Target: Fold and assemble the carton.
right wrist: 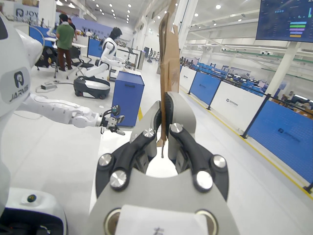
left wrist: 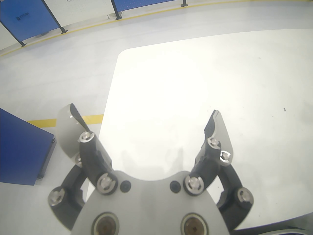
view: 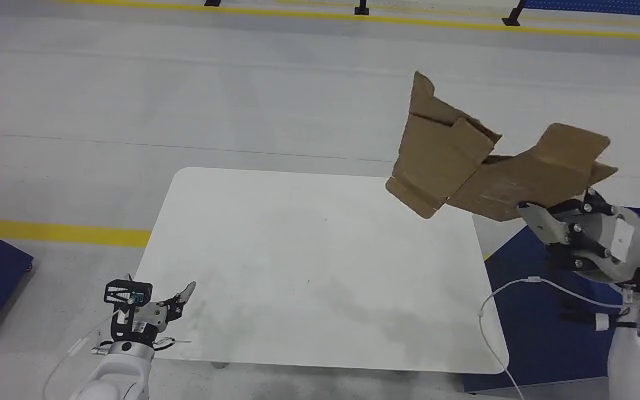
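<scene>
Carton (view: 450, 160), unfolded, hangs at two o'clock, pinched by my right gripper (right wrist: 163, 100) ready for folding; left gripper (left wrist: 144, 110) spread wide.

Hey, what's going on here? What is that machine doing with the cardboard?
A two-armed robot has the job of folding up a carton. Its right tool is clamped on an edge of the flattened carton and holds it in the air over the far right corner of the white table. The left tool is open and empty, at the table's near left corner. The carton is not yet shaped into a box.
</scene>
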